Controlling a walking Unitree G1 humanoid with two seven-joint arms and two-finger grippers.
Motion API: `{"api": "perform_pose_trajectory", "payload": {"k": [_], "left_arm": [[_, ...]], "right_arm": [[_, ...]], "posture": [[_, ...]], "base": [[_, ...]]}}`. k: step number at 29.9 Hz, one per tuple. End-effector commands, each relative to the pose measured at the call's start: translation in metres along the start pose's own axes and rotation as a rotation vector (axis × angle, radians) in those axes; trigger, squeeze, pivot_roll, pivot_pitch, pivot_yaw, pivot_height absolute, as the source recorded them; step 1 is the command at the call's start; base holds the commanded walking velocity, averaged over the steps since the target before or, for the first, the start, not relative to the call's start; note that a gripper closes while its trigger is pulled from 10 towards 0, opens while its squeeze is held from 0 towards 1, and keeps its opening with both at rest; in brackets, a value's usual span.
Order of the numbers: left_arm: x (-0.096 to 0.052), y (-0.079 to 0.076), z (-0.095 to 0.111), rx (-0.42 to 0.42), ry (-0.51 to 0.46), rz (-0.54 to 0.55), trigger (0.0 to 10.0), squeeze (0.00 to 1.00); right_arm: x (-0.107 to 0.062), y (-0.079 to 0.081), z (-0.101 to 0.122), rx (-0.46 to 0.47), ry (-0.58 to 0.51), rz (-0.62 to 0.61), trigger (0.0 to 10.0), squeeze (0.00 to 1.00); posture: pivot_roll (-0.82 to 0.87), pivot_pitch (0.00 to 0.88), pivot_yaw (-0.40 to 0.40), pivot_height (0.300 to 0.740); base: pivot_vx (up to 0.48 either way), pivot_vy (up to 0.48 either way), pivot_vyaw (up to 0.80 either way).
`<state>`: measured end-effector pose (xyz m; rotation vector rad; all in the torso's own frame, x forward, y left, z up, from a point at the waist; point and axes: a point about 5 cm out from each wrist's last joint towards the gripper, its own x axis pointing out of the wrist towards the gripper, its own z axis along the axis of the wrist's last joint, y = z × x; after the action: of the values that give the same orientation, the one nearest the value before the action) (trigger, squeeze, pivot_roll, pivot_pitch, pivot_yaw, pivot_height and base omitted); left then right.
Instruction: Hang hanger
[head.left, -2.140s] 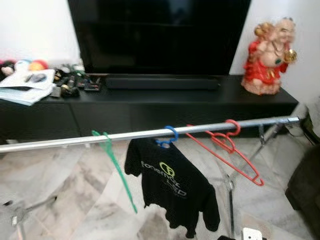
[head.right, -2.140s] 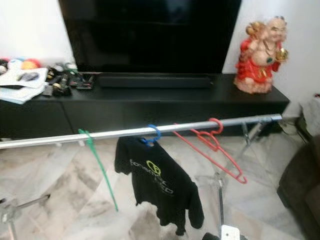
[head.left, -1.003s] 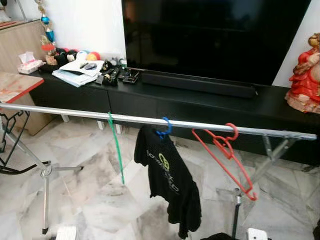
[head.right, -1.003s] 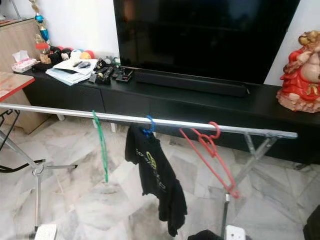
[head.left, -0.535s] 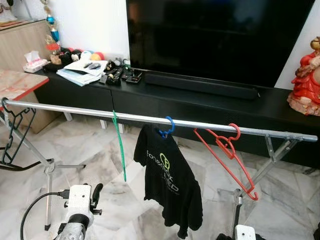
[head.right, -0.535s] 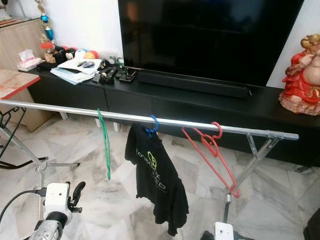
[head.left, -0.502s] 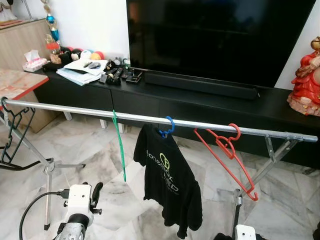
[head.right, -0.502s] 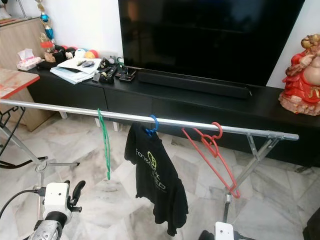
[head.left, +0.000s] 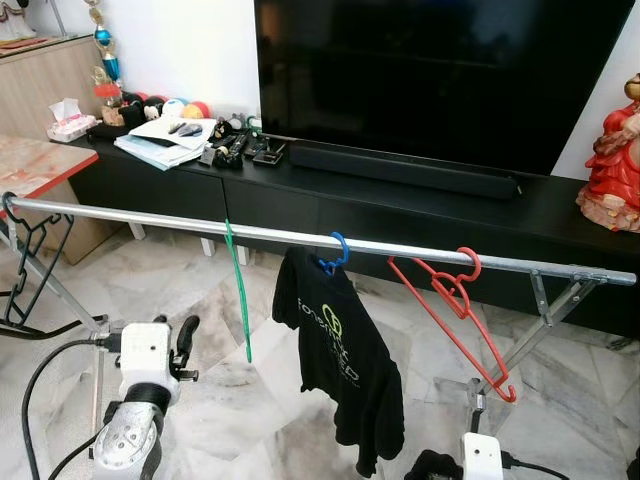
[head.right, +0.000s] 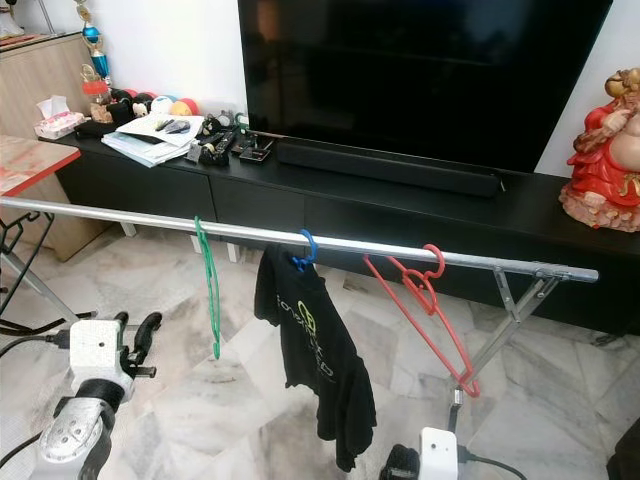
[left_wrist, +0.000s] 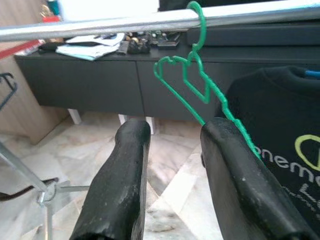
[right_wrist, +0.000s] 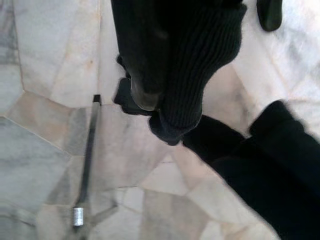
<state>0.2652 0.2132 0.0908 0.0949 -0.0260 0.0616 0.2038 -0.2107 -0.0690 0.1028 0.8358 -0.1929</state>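
A silver rail (head.left: 280, 236) runs across the room on folding legs. On it hang a green hanger (head.left: 240, 300), a blue hanger (head.left: 335, 252) carrying a black T-shirt (head.left: 345, 360), and a red hanger (head.left: 455, 310). My left gripper (head.left: 185, 335) is raised at the lower left, below the rail and to the left of the green hanger. In the left wrist view it (left_wrist: 176, 131) is open and empty, with the green hanger (left_wrist: 192, 75) just ahead. My right gripper (right_wrist: 207, 62) is low at the bottom, shut on a black knitted garment (right_wrist: 200, 65) that hangs above the floor.
Behind the rail stands a long black TV cabinet (head.left: 420, 205) with a large TV (head.left: 430, 70), papers and clutter (head.left: 170, 140) and a red figurine (head.left: 612, 160). A rack leg (head.left: 545, 320) slants down at the right. A table corner (head.left: 40, 165) is at the left.
My left arm has risen and come closer to the rail. My right wrist has stayed in view at the bottom edge. The hangers have not moved.
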Motion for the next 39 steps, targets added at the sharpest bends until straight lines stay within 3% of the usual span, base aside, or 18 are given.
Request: {"api": "perform_pose_trajectory", "payload": {"k": [1,7,17,26,31,39], "left_arm": [[0.000,-0.003,0.004,-0.016,0.003,-0.030,10.0,0.00],[0.001,0.001,0.004,-0.036,0.010,-0.027,10.0,0.00],[0.002,-0.015,-0.007,-0.063,0.038,-0.087,10.0,0.00],[-0.001,-0.016,-0.004,-0.070,0.030,-0.109,10.0,0.00],[-0.002,-0.017,-0.001,-0.068,0.012,-0.109,10.0,0.00],[-0.004,-0.019,-0.001,-0.060,0.008,-0.125,10.0,0.00]], "right_arm": [[0.000,-0.009,0.008,0.052,-0.044,-0.039,10.0,0.00],[-0.002,-0.004,-0.002,0.050,-0.027,-0.031,10.0,0.00],[-0.007,-0.006,-0.022,0.034,0.008,-0.031,10.0,0.00],[-0.012,-0.002,-0.038,-0.001,0.043,-0.015,10.0,0.00],[-0.012,0.002,-0.039,-0.059,0.041,0.006,10.0,0.00],[-0.009,0.002,-0.030,-0.022,0.024,-0.005,10.0,0.00]], "posture": [[0.13,0.000,-0.003,0.740],[0.09,0.000,0.004,0.740],[0.06,0.000,0.025,0.740],[0.07,0.017,0.012,0.740],[0.10,0.015,-0.007,0.740],[0.09,0.000,-0.011,0.740]], "base": [[0.000,0.000,0.00],[0.000,0.000,0.00],[0.000,0.000,0.00],[0.084,0.000,0.00],[0.274,0.000,0.00],[0.307,0.000,0.00]]}}
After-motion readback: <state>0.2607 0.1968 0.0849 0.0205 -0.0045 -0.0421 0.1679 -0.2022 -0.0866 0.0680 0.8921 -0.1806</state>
